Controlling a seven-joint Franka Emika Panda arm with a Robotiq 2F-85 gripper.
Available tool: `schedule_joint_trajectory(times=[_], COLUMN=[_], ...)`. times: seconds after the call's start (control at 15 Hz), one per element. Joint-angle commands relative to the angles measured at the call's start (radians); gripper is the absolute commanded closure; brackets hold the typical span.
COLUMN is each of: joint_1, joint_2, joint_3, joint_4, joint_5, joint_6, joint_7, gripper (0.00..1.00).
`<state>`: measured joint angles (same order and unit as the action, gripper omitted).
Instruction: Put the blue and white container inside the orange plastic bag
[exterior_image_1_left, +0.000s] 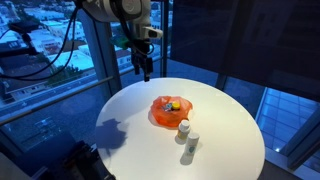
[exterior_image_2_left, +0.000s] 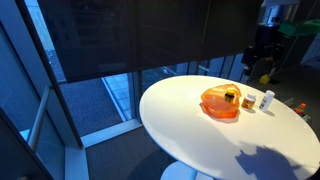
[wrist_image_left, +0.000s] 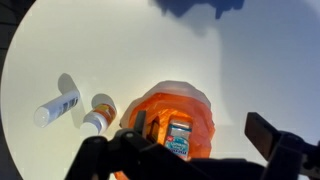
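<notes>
Pincer: the dark Robotiq pincer (exterior_image_1_left: 146, 72) hangs high over the table and points down. Its two fingers (wrist_image_left: 268, 133) stand wide apart and hold nothing.

Table: a round white table (exterior_image_1_left: 225, 115) lies well below the pincer.

Bag: a crumpled orange plastic bag (wrist_image_left: 150, 112) lies on the table with its mouth open upward. In the wrist view it is almost straight under the pincer. In both exterior views it is below the pincer and a little to the side.

Task's thing: a small blue and white container (wrist_image_left: 178, 138) is inside the orange plastic bag. In the wrist view it shows between the two fingers, far beneath them, and they do not touch it.

Other things: a slim white bottle with a pale label (wrist_image_left: 55, 108) and a short white bottle with an orange label (wrist_image_left: 97, 113) stand on the table outside the bag. They are close to each other, off to one side of the pincer, and the short one is nearer to the bag.
</notes>
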<state>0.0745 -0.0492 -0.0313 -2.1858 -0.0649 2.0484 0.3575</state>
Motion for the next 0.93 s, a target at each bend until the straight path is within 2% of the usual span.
schedule_joint_trajectory(times=[0.0,0.47,0.87], joint_1=[-0.037,-0.07,-0.075], joint_2=[-0.104,-0.209,-0.205], joint_3=[0.007,0.02,0.023], joint_4=[-0.023,0.011,-0.002], joint_5=[0.064,0.05,0.051], joint_6=[-0.078,-0.236,-0.219], joint_7=[-0.129,-0.086,-0.099], gripper=[0.0,0.0,0.0])
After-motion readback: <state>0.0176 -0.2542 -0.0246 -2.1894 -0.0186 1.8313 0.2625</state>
